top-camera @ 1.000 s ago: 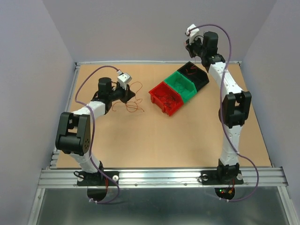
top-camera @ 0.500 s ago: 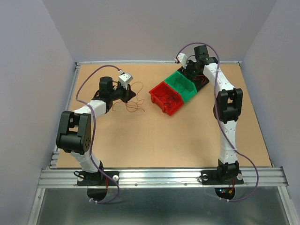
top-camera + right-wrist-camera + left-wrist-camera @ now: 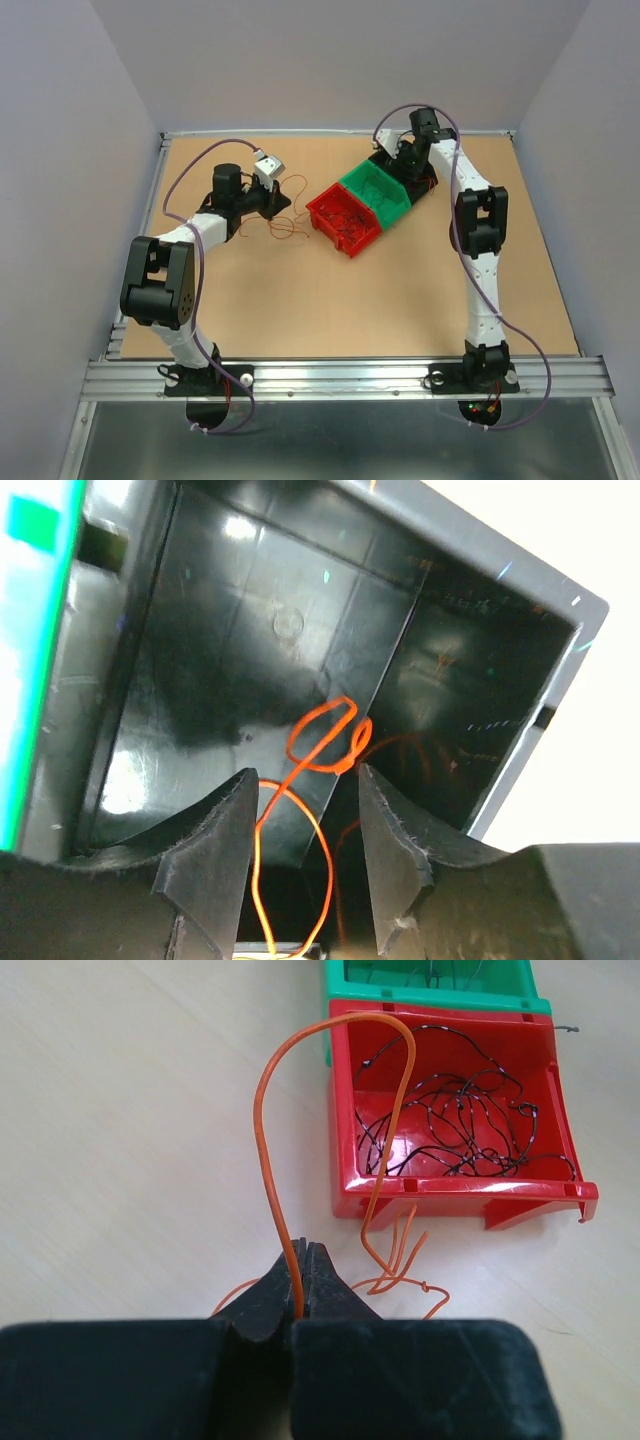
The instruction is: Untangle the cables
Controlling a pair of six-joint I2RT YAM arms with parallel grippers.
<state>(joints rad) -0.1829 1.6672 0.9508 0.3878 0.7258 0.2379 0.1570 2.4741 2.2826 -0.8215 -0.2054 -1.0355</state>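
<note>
We've got the L gripper (image 3: 302,1260) w/ jaws pinched tight on an orange cable (image 3: 258,1130) arcing over the red bin (image 3: 440,1200), which holds black cables (image 3: 450,1140). R gripper (image 3: 300,800) jaws sit apart inside the black bin (image 3: 200,630), orange loops (image 3: 325,735) btwn them.

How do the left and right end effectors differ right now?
The left end effector is shut on an orange wire; the right end effector is open, a curled orange loop loose between its fingers. Left sits by the red bin; right points into the black bin. Both face orange wire.
</note>
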